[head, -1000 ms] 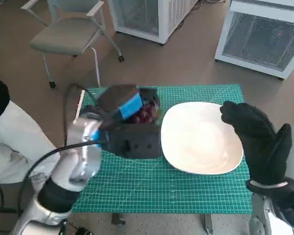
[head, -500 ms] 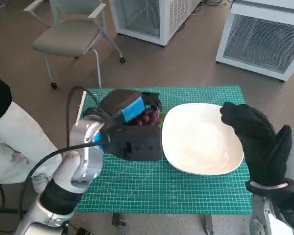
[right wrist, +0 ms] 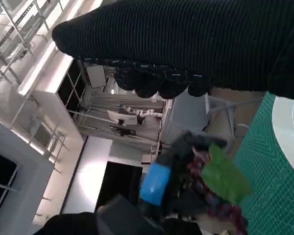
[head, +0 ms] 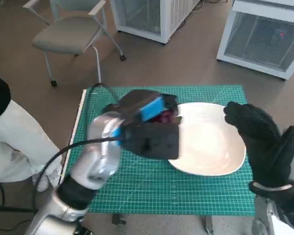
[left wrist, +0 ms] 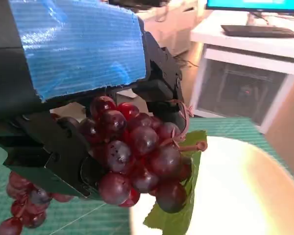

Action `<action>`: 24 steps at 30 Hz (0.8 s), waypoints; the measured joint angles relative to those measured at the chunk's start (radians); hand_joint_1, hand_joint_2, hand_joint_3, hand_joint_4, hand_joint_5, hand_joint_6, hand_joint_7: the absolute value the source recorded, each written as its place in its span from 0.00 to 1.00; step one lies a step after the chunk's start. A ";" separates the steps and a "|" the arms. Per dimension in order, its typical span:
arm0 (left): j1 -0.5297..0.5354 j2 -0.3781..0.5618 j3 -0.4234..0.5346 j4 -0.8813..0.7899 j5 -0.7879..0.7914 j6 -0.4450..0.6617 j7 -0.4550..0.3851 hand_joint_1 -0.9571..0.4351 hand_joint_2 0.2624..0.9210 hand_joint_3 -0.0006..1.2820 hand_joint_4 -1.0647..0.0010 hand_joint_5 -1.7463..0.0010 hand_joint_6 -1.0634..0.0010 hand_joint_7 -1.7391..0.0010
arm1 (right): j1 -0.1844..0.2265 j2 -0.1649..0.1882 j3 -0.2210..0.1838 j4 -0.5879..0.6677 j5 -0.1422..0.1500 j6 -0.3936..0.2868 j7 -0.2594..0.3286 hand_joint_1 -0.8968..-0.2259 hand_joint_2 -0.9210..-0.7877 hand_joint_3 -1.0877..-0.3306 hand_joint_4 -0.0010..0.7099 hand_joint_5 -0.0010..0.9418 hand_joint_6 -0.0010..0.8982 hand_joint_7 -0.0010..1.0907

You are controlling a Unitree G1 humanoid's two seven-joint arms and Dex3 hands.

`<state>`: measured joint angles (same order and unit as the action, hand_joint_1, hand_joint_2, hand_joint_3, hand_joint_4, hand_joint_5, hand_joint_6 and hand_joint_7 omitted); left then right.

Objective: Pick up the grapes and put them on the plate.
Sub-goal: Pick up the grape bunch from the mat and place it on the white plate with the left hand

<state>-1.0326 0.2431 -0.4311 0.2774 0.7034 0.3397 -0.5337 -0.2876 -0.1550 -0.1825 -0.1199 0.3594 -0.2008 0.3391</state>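
- Your left hand (head: 149,115), black w/ blue tape on its back, holds the bunch of dark red plastic grapes (left wrist: 137,156) w/ a green leaf; in the left wrist view the black fingers (left wrist: 49,156) curl round the bunch from both sides, berries bulging out between them.
- A smaller strand of the bunch dangles loose beside the fingers, near the green mat.
- Grapes are off the worktop, carried in the air; from the head view they sit at the near-left edge of the round white plate (head: 215,147), only a sliver of red (head: 162,116) showing past the tape.
- Leaf tip hangs over the plate's rim in the left wrist view; touching or not, can't tell.
- Your right hand (head: 262,142), in the black knitted glove, hovers over the plate's right side, fingers apart & lightly curved, holding nothing.
- Plate lies on the green gridded cutting mat (head: 152,191) covering the worktop.
- Right wrist view: glove along the top, left hand w/ grapes (right wrist: 213,191) & leaf beyond the plate's edge.
- Bkgd: grey chair (head: 68,34) on the floor, white grilled cabinets (head: 264,36) beyond the worktop, a person's white trouser leg (head: 14,142) at left.
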 measured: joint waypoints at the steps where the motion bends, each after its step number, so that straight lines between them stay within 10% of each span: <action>1: -0.019 -0.012 -0.004 0.015 -0.001 0.000 0.000 0.69 0.95 0.04 0.25 0.31 0.31 0.48 | 0.002 0.000 -0.002 -0.004 0.000 0.001 0.000 0.70 0.00 0.60 0.62 0.67 0.20 0.86; 11: -0.185 -0.131 -0.028 0.195 -0.031 -0.049 0.027 0.69 0.73 0.29 0.37 0.24 0.35 0.40 | 0.036 0.000 -0.028 -0.037 0.010 0.012 -0.009 0.69 0.00 0.61 0.63 0.67 0.21 0.86; 20: -0.268 -0.204 -0.040 0.411 -0.061 -0.175 0.100 0.69 0.83 0.15 0.25 0.33 0.33 0.43 | 0.051 -0.001 -0.042 -0.058 -0.003 0.011 -0.035 0.68 0.00 0.61 0.63 0.66 0.22 0.85; 24: -0.289 -0.227 -0.044 0.492 -0.072 -0.214 0.122 0.69 0.63 0.37 0.34 0.25 0.34 0.38 | 0.058 -0.001 -0.045 -0.061 -0.011 0.010 -0.043 0.68 0.00 0.61 0.63 0.66 0.22 0.85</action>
<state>-1.3219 0.0158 -0.4752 0.7693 0.6315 0.1254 -0.4122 -0.2300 -0.1555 -0.2273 -0.1809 0.3484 -0.1911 0.2959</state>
